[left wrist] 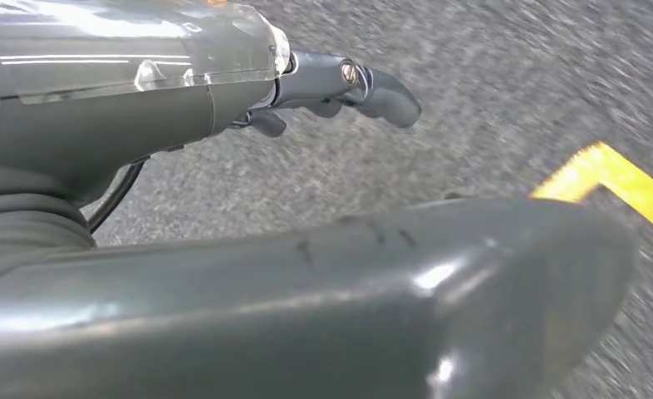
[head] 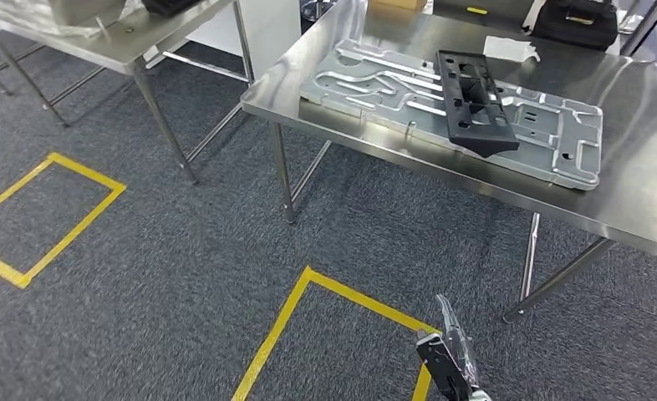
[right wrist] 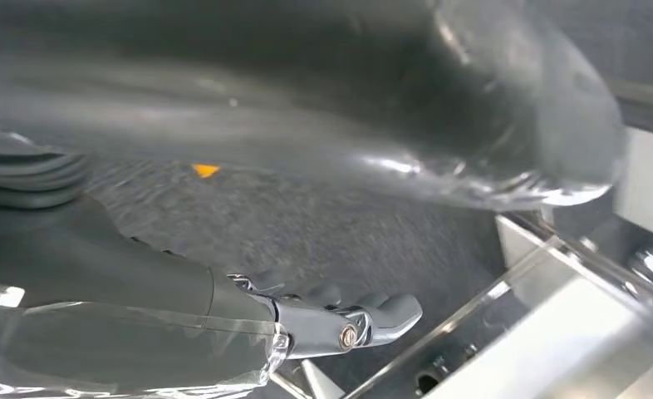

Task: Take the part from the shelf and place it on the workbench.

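from the head view i see the part (head: 474, 102), a black moulded frame, lying flat on a grey metal plate (head: 375, 88) that rests on the steel tabletop (head: 634, 192) ahead and to my right. neither hand touches it. my right hand (head: 450, 359) hangs low near the bottom edge, over grey carpet (head: 183, 276) and just beside a yellow tape square (head: 308, 288). in the right wrist view its fingers (right wrist: 373, 316) stretch out with a slight curl, nothing in them, and metal framing (right wrist: 556, 332) sits close beyond. in the left wrist view my left hand (left wrist: 340, 87) hangs over the carpet with its fingers (left wrist: 385, 93) loosely extended and holding nothing, a corner of yellow tape (left wrist: 622, 179) nearby. a second steel table (head: 133, 46) stands off to the left.
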You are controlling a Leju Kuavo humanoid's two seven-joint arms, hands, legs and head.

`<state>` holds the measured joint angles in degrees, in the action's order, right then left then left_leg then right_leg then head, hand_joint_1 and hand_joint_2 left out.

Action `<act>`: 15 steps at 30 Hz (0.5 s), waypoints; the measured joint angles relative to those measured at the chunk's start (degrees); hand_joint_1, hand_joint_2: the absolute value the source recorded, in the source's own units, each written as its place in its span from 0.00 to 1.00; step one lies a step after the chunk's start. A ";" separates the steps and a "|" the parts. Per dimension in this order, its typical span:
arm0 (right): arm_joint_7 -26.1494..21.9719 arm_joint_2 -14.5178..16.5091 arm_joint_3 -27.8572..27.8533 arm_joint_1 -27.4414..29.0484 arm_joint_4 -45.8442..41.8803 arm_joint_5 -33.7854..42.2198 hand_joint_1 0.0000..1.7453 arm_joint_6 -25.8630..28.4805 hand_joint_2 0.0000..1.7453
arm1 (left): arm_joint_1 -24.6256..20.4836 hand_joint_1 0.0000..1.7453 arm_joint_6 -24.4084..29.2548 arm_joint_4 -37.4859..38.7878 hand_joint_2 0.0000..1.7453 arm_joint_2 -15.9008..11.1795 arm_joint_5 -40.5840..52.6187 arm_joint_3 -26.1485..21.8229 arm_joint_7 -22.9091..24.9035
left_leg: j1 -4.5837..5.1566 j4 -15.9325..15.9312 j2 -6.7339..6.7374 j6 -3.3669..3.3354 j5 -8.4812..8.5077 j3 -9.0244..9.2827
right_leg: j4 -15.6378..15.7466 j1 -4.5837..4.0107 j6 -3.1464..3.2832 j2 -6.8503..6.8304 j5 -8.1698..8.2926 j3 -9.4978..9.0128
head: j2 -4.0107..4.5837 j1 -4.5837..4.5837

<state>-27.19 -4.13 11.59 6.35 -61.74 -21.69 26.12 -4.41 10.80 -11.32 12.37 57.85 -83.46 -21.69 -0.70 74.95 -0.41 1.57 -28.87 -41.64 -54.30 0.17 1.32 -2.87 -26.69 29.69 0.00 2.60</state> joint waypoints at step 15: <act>36.25 3.47 1.28 -7.78 45.73 6.63 0.00 -10.40 0.00 | 0.22 0.00 4.72 0.00 0.00 -0.15 1.21 0.03 2.62 | 0.55 -18.93 -0.92 -3.74 1.43 11.92 | -18.90 0.52 -3.86 2.78 -7.74 9.52 | 0.00 -0.02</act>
<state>9.07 -0.66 12.87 -1.44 -16.01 -15.05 15.71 -4.19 15.52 -11.32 12.22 59.06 -83.43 -19.08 -0.15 56.02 -1.33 -2.17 -27.44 -29.71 -73.20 0.69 -2.54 -0.10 -34.43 39.20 0.00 2.58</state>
